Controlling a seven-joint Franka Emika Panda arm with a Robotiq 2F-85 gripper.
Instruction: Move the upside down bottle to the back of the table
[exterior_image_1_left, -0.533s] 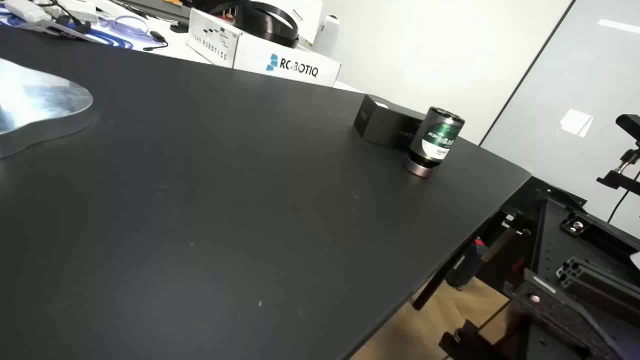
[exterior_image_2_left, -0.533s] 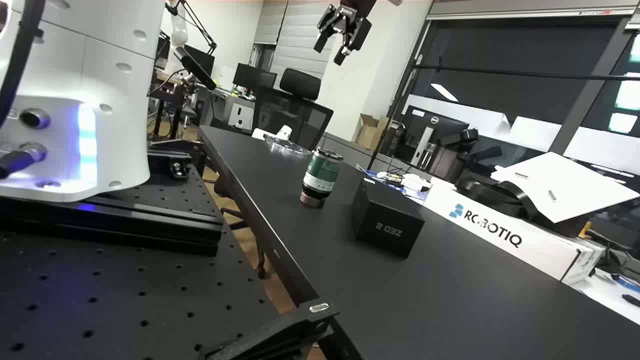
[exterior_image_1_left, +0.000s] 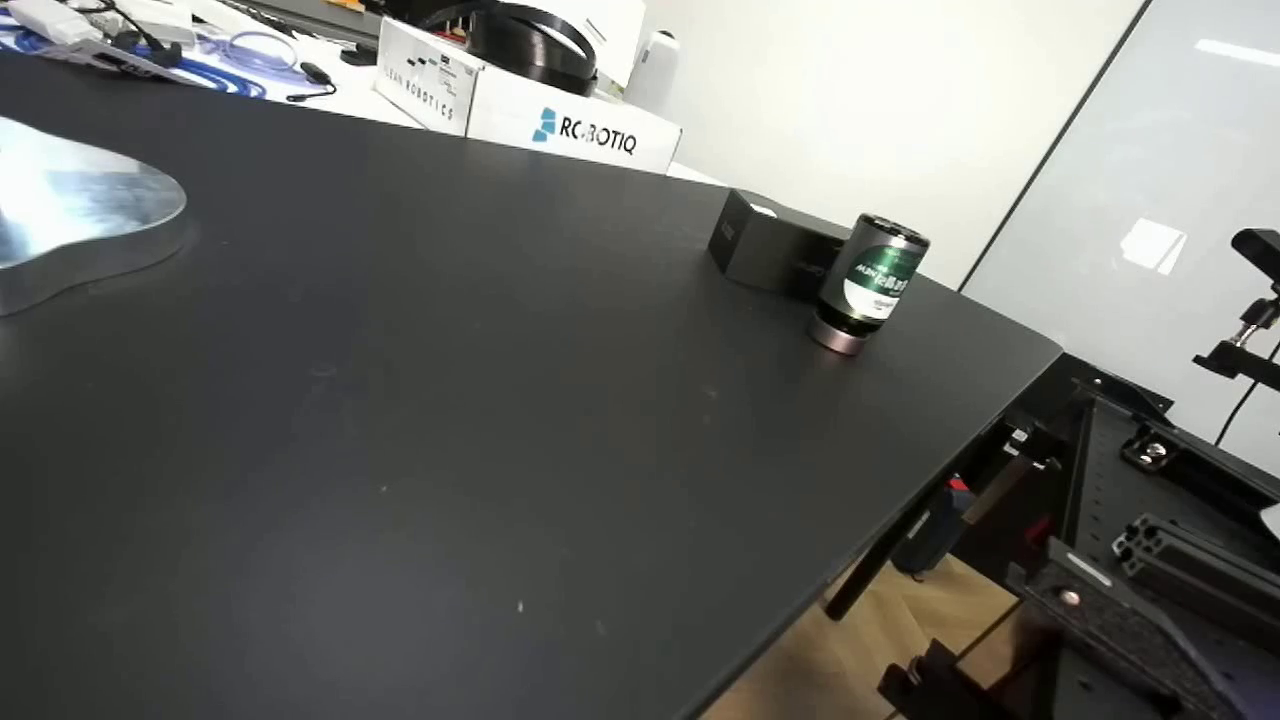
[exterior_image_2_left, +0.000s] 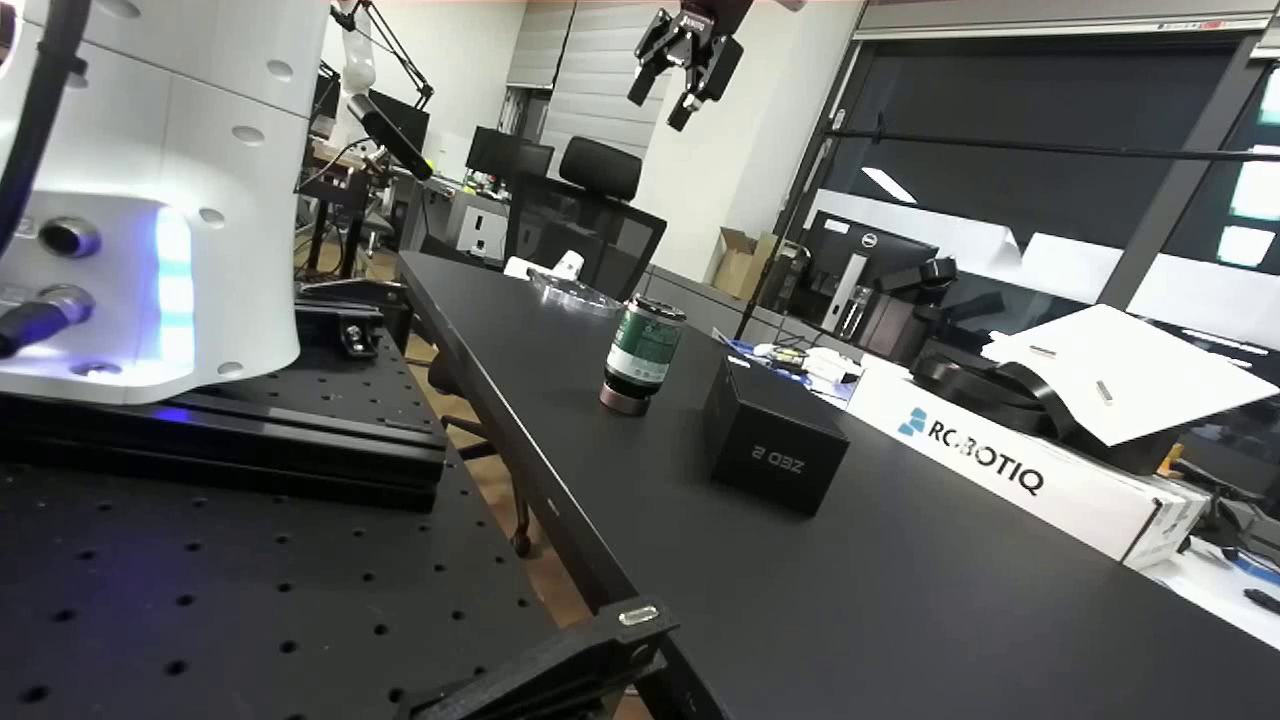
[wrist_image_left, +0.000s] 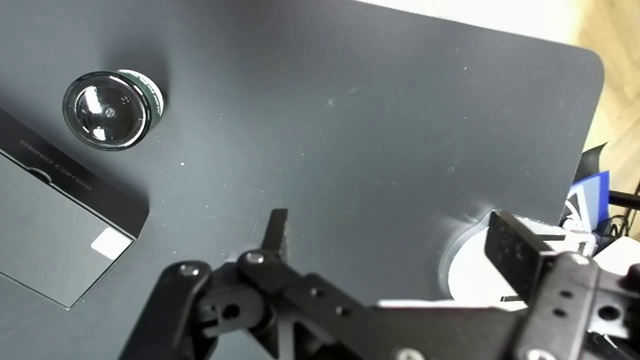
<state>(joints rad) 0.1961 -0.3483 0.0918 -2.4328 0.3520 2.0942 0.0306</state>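
Note:
The upside down bottle (exterior_image_1_left: 872, 280) stands on its narrow reddish end on the black table (exterior_image_1_left: 480, 400), with its green label and silvery top showing. It also shows in an exterior view (exterior_image_2_left: 643, 352), and from above at the upper left of the wrist view (wrist_image_left: 112, 110). My gripper (exterior_image_2_left: 660, 110) hangs high above the table, well apart from the bottle. In the wrist view my gripper (wrist_image_left: 387, 214) is wide open with nothing between its fingers; the bottle lies up and left of them. The gripper is out of view in an exterior view.
A flat black box (exterior_image_2_left: 775, 440) stands close beside the bottle. A shiny, wavy-edged object (exterior_image_1_left: 90, 195) lies on the table, partly behind my right finger in the wrist view (wrist_image_left: 475, 270). A white Robotiq box (exterior_image_2_left: 1000, 465) stands along the table's far long side. The robot base (exterior_image_2_left: 190, 270) is beside the table.

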